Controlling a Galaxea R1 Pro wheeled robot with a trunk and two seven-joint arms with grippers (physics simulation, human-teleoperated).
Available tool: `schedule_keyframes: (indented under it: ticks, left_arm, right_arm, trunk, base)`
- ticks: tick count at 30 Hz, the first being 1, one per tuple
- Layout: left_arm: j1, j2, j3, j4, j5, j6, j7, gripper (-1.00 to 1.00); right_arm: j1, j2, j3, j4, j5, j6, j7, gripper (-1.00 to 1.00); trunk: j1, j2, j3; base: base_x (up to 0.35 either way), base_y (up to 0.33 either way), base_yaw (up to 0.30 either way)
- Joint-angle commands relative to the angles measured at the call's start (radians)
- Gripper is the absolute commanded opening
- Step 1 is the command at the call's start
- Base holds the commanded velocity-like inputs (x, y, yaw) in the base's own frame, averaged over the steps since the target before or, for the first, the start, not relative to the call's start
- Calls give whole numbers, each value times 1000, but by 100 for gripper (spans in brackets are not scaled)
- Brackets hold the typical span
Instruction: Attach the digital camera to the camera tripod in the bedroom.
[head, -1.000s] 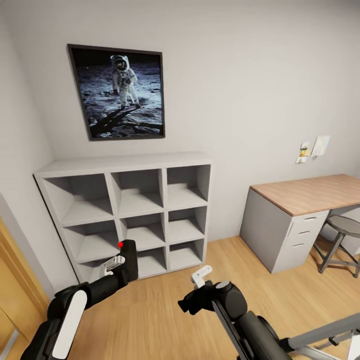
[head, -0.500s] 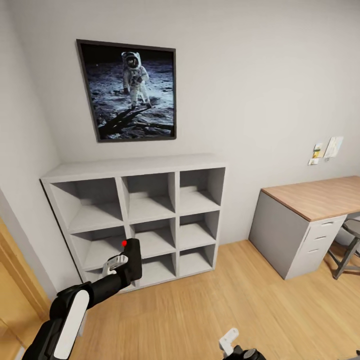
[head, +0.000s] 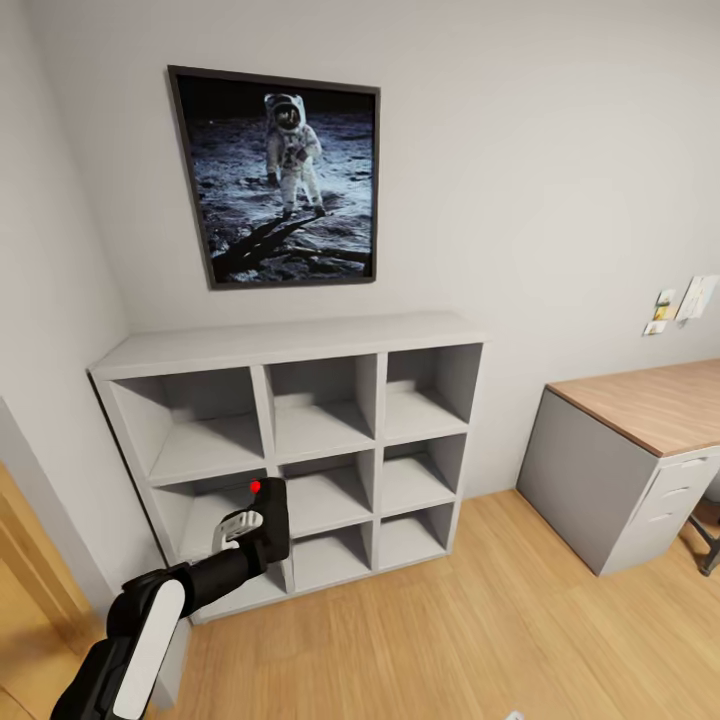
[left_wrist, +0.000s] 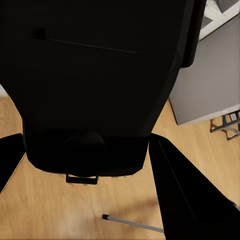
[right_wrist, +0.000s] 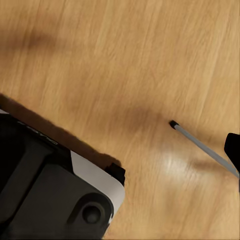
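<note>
Head view, far left: wood-toned door frame (head: 40, 610) at the edge, pale grey wall above it. Left arm (head: 140, 640) reaches up from the lower left. Left gripper (head: 245, 528) is clamped on the camera (head: 268, 525), which is held in the air, upright, red button (head: 256, 486) on top, in front of the shelf's lower-left cubes. In the left wrist view the camera body (left_wrist: 95, 80) sits between the two dark fingers (left_wrist: 185, 192), with light wood floor (left_wrist: 60, 210) behind it.

Centre: white cube shelf (head: 300, 345) (three by three, against the wall), with a framed astronaut print (head: 280, 180) hung above it. Floor (head: 450, 620) is light wood planks.

Right: desk (head: 650, 400) with wood top and grey drawers, small papers (head: 685, 305) pinned on the wall above.

Right wrist view: floor (right_wrist: 125, 60), a robot part in black and white (right_wrist: 55, 195), and a thin silver rod with a black tip (right_wrist: 197, 142). Right gripper state: cannot tell.
</note>
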Motion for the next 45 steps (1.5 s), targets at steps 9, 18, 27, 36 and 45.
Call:
schedule_keyframes:
  ticks: [9,18,27,36,45]
  left_arm:
    - [-2,-3,-6,1,-7,6,-12,-100]
    - [-2,-2,-35,1,-9,6,-8,-100]
    - [-2,-2,-40,1,-8,6,-11,-100]
    - [-2,-2,-41,1,-8,6,-12,-100]
    - [-2,-2,-41,1,-8,6,-12,-100]
  right_arm:
    - [50,-30,2,47,-31,-14,54,100]
    - [52,-33,2,55,-40,-16,56,100]
    - [53,-40,2,71,-51,-24,61,100]
    - [52,-49,2,72,-93,-25,62,100]
    - [52,-54,2,73,-107,-23,62,100]
  trunk:
    - [1,-2,-2]
    - [1,-2,-2]
    - [1,-2,-2]
    - [1,-2,-2]
    - [1,-2,-2]
  base:
    - [178,171,-37]
    - [13,12,-231]
    - [2,1,-264]
    - [0,0,-268]
    - [0,1,-269]
